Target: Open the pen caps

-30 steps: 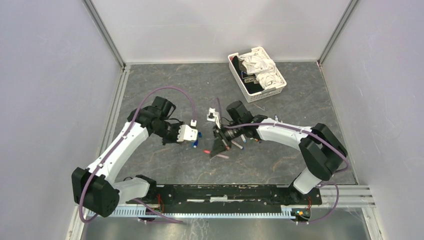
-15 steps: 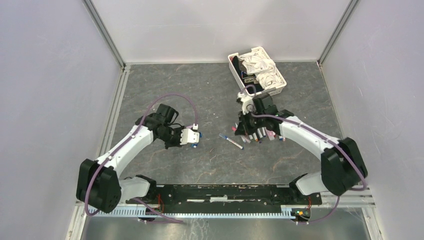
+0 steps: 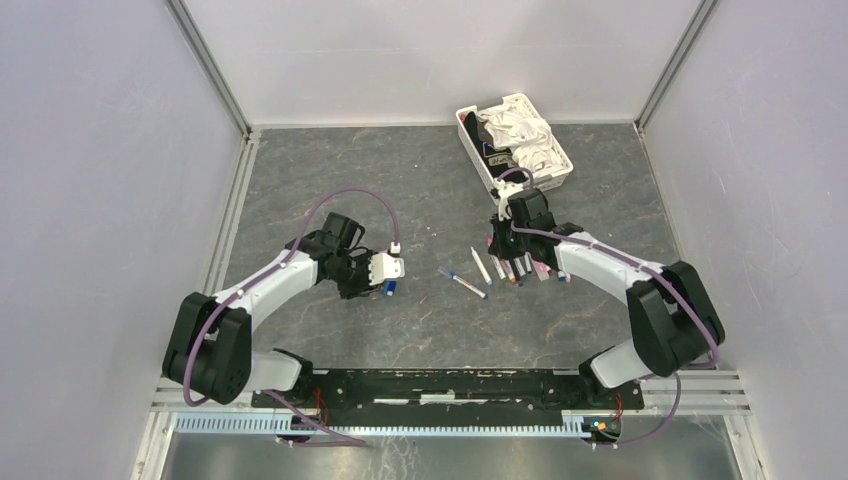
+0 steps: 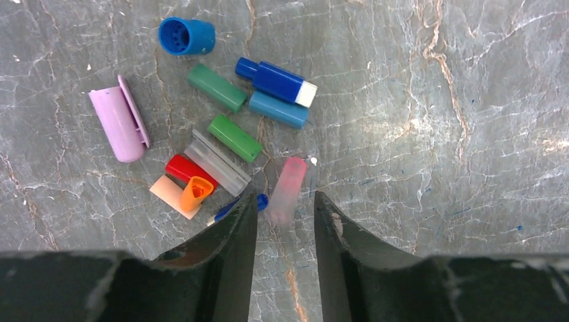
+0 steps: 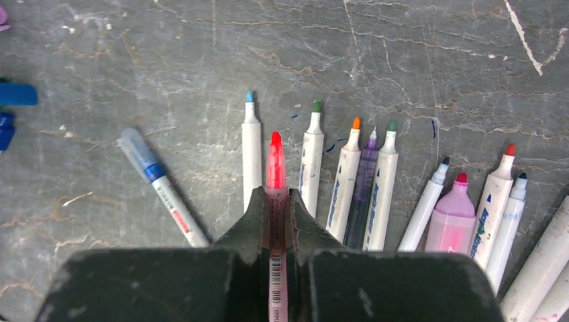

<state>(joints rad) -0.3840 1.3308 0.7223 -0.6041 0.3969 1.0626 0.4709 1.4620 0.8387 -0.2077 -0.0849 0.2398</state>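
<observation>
In the left wrist view several loose pen caps (image 4: 234, 137) lie in a heap: blue, green, purple, red, orange and grey. A blurred pink cap (image 4: 287, 190) sits just beyond my left gripper (image 4: 285, 208), whose jaws stand open with bare table between them. My right gripper (image 5: 276, 198) is shut on a red pen (image 5: 276, 164) with its tip bare, low over the table. That pen points along a row of uncapped pens (image 5: 382, 188). From above, the left gripper (image 3: 385, 272) is over the caps and the right gripper (image 3: 505, 245) at the pens (image 3: 520, 268).
A pen with a blue cap on it (image 3: 461, 282) and a white pen (image 3: 481, 265) lie between the two grippers. A white basket (image 3: 563, 172) of crumpled cloth stands at the back right. Grey walls and metal rails close in the table.
My left gripper has opened and let go of the pink cap over the heap. The right arm has swung right, away from the left, carrying the red pen to the row.
</observation>
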